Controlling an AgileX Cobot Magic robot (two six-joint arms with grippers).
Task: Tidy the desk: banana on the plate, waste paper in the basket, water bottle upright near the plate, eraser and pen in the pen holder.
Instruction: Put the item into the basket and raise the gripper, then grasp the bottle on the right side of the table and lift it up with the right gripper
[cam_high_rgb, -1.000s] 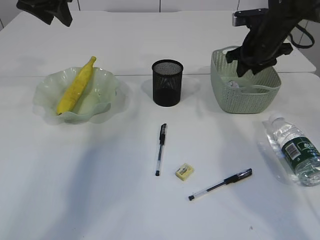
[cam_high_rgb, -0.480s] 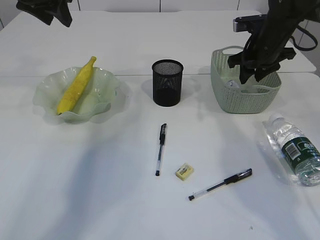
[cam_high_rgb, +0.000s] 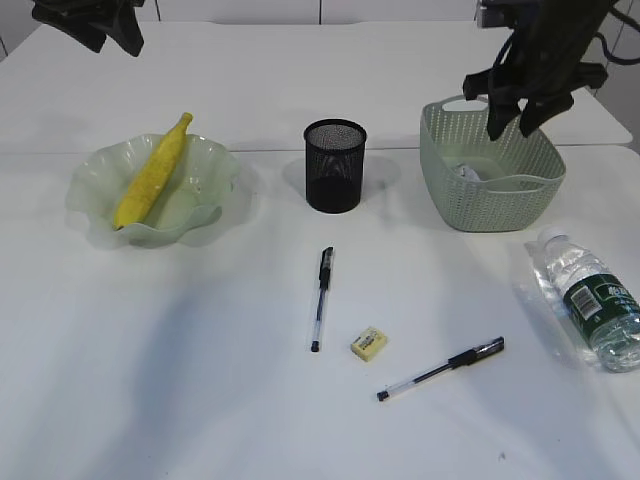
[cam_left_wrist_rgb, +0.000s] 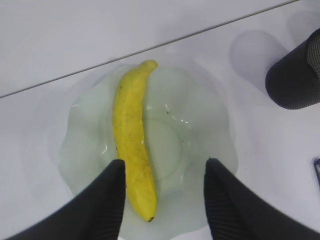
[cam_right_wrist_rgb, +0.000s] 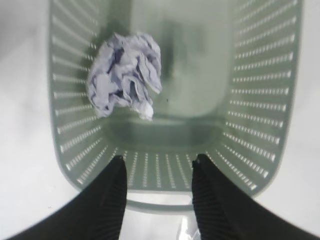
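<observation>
The banana (cam_high_rgb: 152, 173) lies in the pale green plate (cam_high_rgb: 205, 160) at far left, and the crumpled waste paper (cam_right_wrist_rgb: 125, 74) sits in the green basket (cam_high_rgb: 488, 205) at far right. The black mesh pen holder (cam_high_rgb: 335, 165) between them appears empty. Both grippers hang empty with jaws apart: the left gripper (cam_left_wrist_rgb: 162, 197) above the plate, the right gripper (cam_right_wrist_rgb: 159, 192) above the basket.

The water bottle (cam_high_rgb: 590, 300) lies on its side at the right of the counter (cam_high_rgb: 200, 380), well apart from the plate. Likely next: the right gripper should take it across the body, not the cap. Two pens (cam_high_rgb: 321, 297) (cam_high_rgb: 440, 368) and the eraser (cam_high_rgb: 369, 343) wait in the near middle.
</observation>
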